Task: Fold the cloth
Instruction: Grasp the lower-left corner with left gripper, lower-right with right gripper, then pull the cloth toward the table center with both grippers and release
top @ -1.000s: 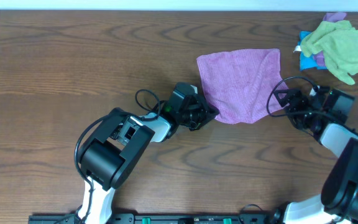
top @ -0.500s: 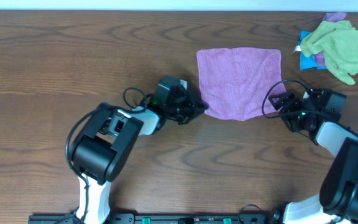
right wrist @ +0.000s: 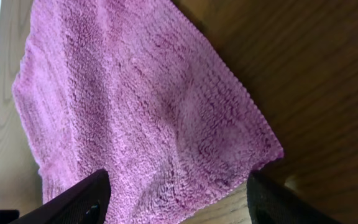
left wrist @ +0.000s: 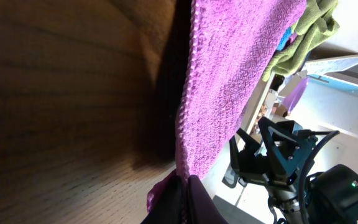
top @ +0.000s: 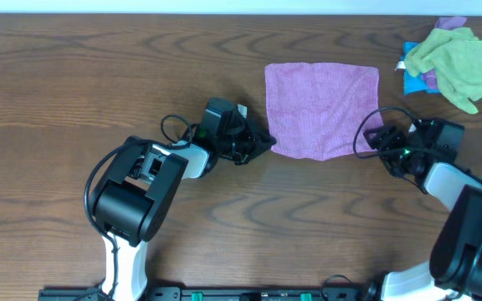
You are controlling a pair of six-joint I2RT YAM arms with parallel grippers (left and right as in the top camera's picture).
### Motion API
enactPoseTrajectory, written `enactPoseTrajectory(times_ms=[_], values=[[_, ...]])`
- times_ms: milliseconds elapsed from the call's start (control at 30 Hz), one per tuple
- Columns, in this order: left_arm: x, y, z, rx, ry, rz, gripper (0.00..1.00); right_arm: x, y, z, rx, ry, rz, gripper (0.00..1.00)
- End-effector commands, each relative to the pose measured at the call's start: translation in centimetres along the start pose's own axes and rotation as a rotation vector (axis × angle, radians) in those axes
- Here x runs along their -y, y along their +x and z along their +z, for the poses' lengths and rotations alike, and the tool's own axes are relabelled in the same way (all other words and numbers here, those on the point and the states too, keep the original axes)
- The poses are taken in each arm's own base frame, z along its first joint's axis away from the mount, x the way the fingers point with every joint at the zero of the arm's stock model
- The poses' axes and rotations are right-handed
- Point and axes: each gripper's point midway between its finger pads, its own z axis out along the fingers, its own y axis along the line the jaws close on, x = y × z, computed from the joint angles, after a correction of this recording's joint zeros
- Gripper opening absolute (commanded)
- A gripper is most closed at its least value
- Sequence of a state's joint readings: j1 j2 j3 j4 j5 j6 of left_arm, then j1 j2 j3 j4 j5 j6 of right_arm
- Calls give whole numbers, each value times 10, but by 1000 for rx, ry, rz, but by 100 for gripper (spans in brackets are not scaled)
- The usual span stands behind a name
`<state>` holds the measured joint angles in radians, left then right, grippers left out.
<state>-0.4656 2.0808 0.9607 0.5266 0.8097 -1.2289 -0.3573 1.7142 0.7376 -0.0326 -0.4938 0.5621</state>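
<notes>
The lilac cloth lies spread flat on the wooden table, right of centre. My left gripper is shut on the cloth's near-left corner; in the left wrist view the fingers pinch the cloth's edge. My right gripper is at the cloth's near-right corner. In the right wrist view its fingers are spread wide open, with the cloth lying flat between and ahead of them, not gripped.
A pile of a yellow-green cloth over a blue cloth sits at the far right corner. The table's far edge runs along the top. Cables loop off both wrists.
My left gripper has moved left and a little away, drawing the cloth's near edge out straighter and flatter. The right gripper shifted slightly and stays at the near-right corner.
</notes>
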Motion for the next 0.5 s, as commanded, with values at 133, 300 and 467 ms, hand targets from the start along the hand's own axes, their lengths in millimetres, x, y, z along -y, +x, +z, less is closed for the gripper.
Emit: enactPoseTrajectory(times_ms=[133,300,467], values=[[-8,0,2,-26,-5,1,6,35,29,36,-75,132,-2,61],[-8,-5,-4,-25,5,-11,6,31,39,44,-98,130,-17,13],[-8,-22,-19,-11,29,-25,6,22,44,42,-128,85,-14,1]])
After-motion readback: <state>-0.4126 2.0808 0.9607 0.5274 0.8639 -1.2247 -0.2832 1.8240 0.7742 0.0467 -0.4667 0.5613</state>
